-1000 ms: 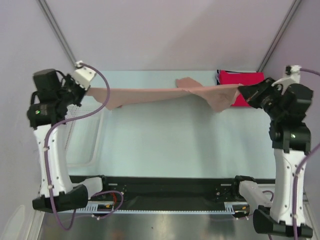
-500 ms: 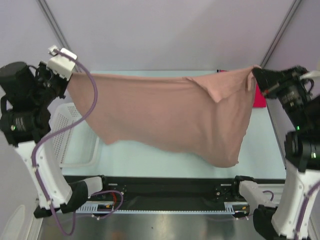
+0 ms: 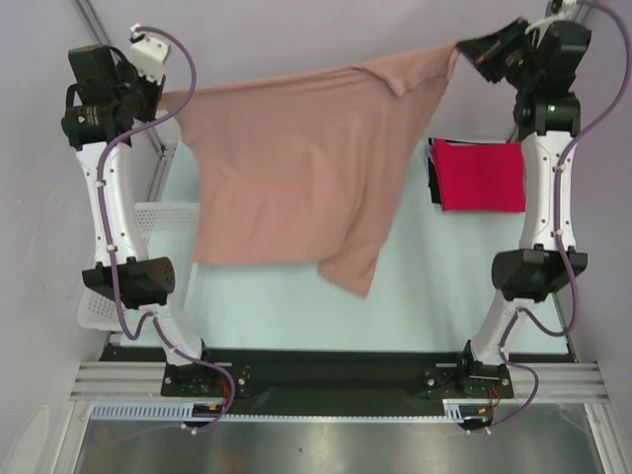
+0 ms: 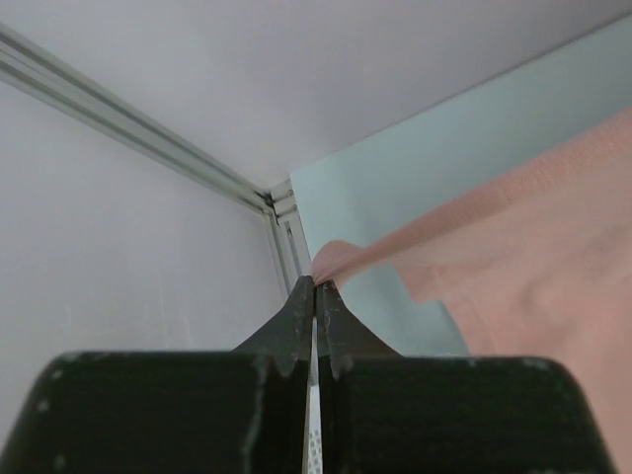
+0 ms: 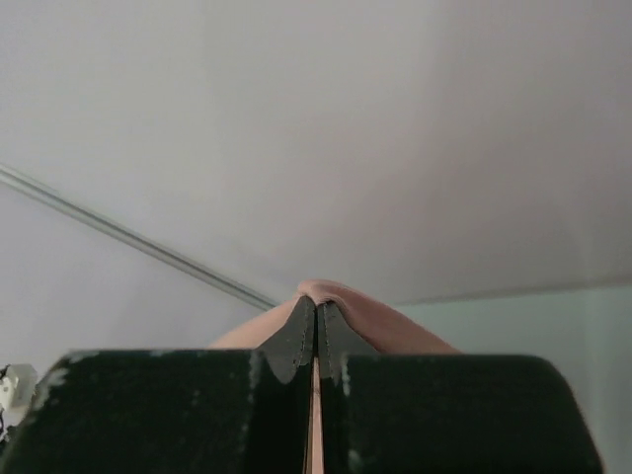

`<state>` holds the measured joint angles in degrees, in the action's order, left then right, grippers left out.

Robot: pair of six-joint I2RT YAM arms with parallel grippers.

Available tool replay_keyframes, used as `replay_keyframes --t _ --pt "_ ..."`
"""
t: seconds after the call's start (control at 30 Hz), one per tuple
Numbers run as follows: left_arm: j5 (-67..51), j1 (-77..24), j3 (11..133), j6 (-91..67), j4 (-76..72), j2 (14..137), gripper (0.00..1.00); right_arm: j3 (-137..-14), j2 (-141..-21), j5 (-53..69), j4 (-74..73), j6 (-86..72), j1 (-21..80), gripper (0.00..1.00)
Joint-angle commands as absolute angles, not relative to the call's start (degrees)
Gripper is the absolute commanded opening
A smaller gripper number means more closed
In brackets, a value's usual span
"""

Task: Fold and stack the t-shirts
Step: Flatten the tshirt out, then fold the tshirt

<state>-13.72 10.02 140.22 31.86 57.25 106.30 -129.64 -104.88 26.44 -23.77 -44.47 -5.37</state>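
The dusty-pink t-shirt (image 3: 296,168) hangs spread out high above the table, stretched between both grippers. My left gripper (image 3: 170,97) is shut on its left corner; the left wrist view shows the pink cloth (image 4: 513,247) pinched at the fingertips (image 4: 315,284). My right gripper (image 3: 464,47) is shut on its right corner; in the right wrist view the pink cloth (image 5: 395,326) bulges over the closed tips (image 5: 316,301). A folded bright red t-shirt (image 3: 481,175) lies on a black one (image 3: 432,183) at the table's far right. The print on the pink shirt is not visible.
A white lattice basket (image 3: 148,222) stands at the table's left edge, partly behind the left arm. The pale table surface (image 3: 434,286) lies below the hanging shirt. Metal frame posts run up the back corners.
Both arms have risen and swung toward the back, lifting the pink shirt from a tight band into an open hanging sheet. The red and black stack is uncovered again.
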Motion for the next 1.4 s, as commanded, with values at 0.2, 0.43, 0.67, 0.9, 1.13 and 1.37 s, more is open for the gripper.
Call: replay_keyframes --t 0.2,0.43,0.67,0.9,1.13,1.37 --pt "-9.8 10.5 139.1 32.2 43.0 96.8 0.0 -143.5 -103.8 22.2 -17.4 -46.3 -6.2 0.0" --pt "-15.7 9.1 112.5 42.5 40.7 85.2 0.0 -114.3 -87.9 21.5 -20.5 -36.9 -6.5 0.0" --pt "-15.8 9.1 78.1 52.5 39.4 72.4 0.0 -74.0 -62.7 16.1 -22.1 -35.5 -6.6 0.0" --pt "-18.9 9.1 60.8 56.6 46.7 66.8 0.0 -46.2 -44.7 17.0 -34.9 -38.8 -6.6 0.0" --pt "-18.7 9.3 49.8 58.4 51.6 65.7 0.0 -34.7 -31.6 19.8 -47.0 -44.7 -6.5 0.0" --pt "-15.8 9.4 47.4 55.2 47.0 68.7 0.0 -27.8 -34.1 21.8 -37.7 -45.3 -6.5 0.0"
